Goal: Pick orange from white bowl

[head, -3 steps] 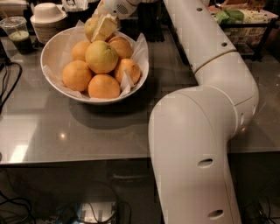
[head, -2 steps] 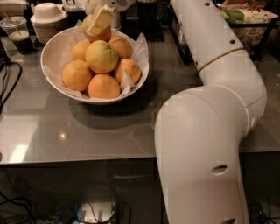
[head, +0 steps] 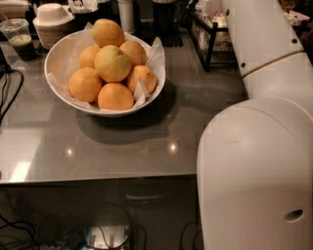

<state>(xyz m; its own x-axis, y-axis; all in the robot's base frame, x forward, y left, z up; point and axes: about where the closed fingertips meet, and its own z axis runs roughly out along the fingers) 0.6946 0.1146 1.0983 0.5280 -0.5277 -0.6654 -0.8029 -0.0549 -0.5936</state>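
on the grey table (head: 146,141), toward its left rear, stands the bowl (head: 57,56), wide, shallow and white, lined with crinkled paper (head: 154,51) that pokes up past the rim on the right. the orange (head: 107,31), big, round and dull golden-yellow, sits at the back of the pile, highest of all, near the far rim and leaning on the fruit below it. just in front of it, touching, lies a yellow-green fruit (head: 112,63) with a dimpled top, at the middle of the heap. around these lie five deep-orange fruits (head: 84,84): two at the front, one at the right against the paper, two tucked behind at either side of the yellow-green one.

the arm (head: 264,146), white and bulky, fills the right side and rises out past the top edge. the gripper is beyond that edge, out of view, so whether it is spread or pressed together cannot be told. nothing of the robot touches the orange or the bowl.

behind the bowl at the left stand a lidded cup (head: 52,14) and a plastic cup (head: 18,36) with a green drink. a dark cable (head: 7,93) curls over the table's left edge. a black rack (head: 210,34) stands at the rear, right of the bowl.
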